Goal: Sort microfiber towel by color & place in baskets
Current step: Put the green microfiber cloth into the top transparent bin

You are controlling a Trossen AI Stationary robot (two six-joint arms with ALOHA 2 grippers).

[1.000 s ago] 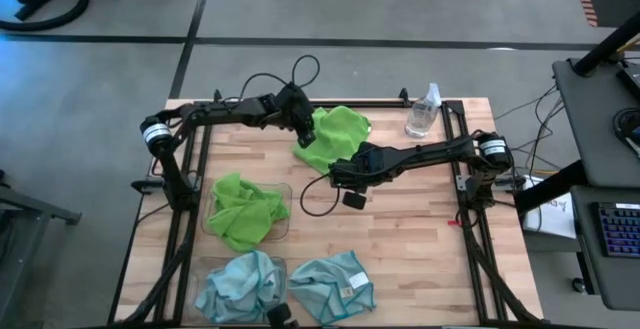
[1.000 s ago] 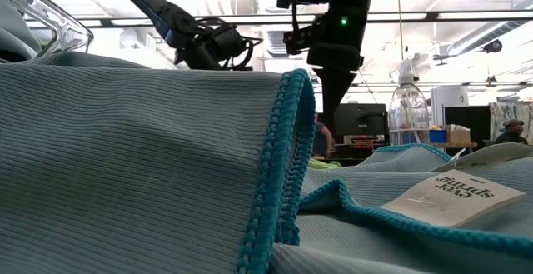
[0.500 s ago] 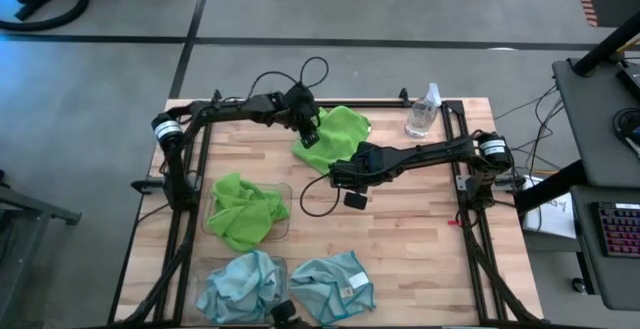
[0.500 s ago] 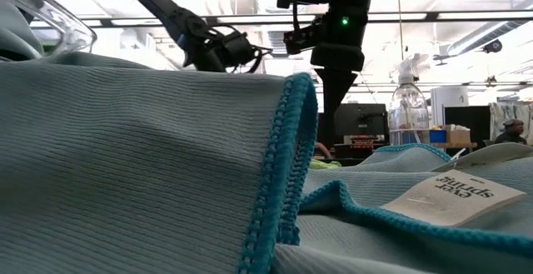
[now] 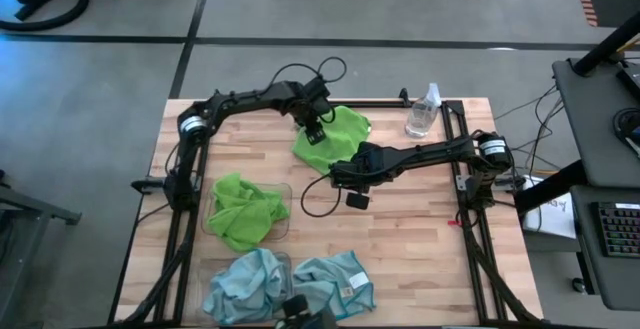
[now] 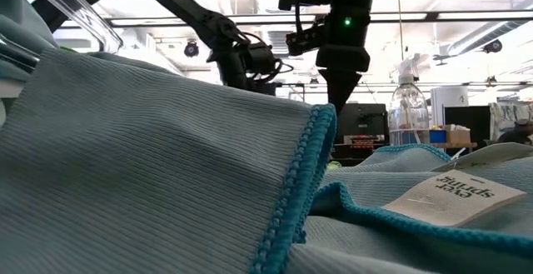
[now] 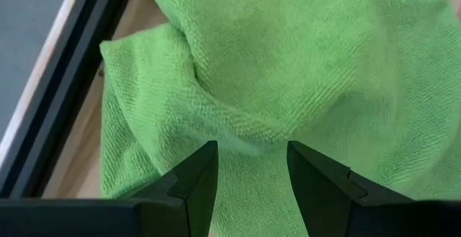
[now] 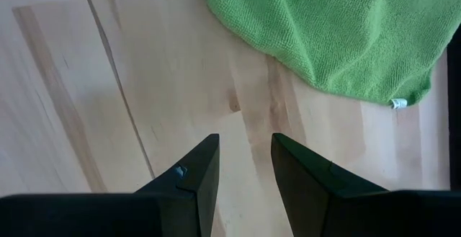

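While my left claw hovers with fingers parted over the loose green towel at the worktop's far edge, I judge the pickup under way; next I lower, pinch a fold. Right claw waits parted mid-worktop.

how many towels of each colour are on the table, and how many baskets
lime green towels: 2, one loose at the far edge, one in a basket
pale blue towels: 2, one in the near basket, one tagged, beside it
clear baskets: 2, and
total: 6
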